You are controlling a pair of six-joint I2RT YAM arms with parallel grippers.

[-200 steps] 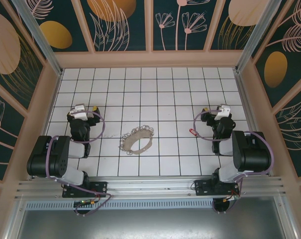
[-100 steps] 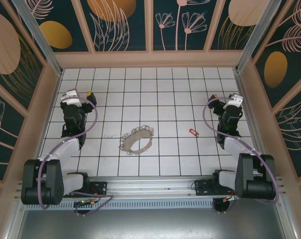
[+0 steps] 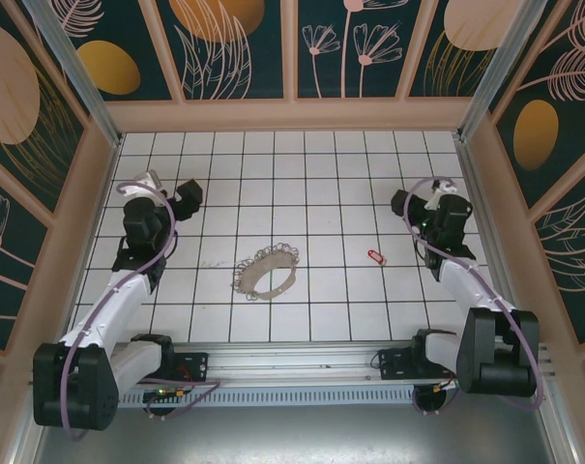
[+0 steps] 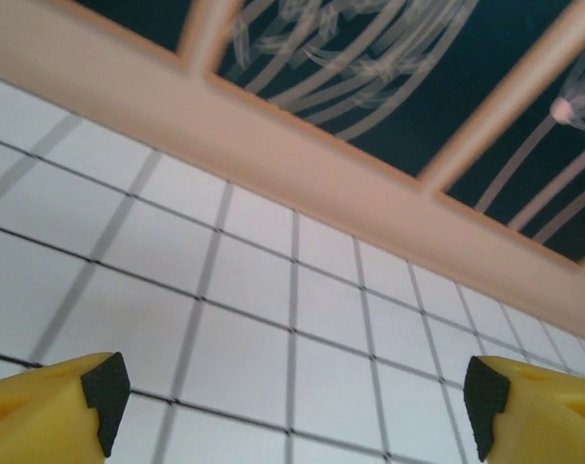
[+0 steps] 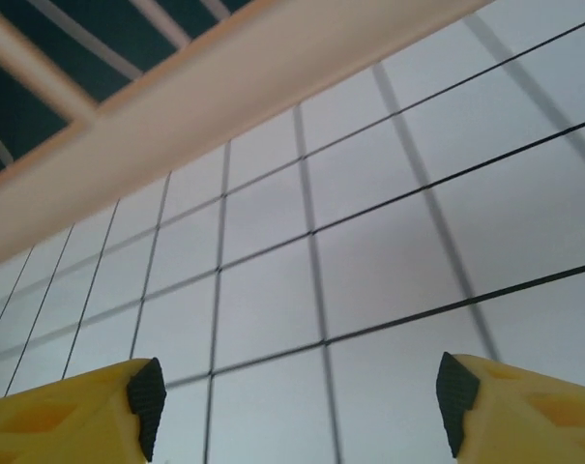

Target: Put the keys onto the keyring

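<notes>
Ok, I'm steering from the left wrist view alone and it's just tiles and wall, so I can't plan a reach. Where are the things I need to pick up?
Observer: From above, a pale frilled loop lies near the middle of the table, to the right of the left hand and nearer the bases.
Operator: Anything else down there?
Observer: A small red item lies to the right of the loop, apart from it.
Operator: And the other arm?
Observer: The right hand hovers open and empty, just beyond the red item.
</notes>
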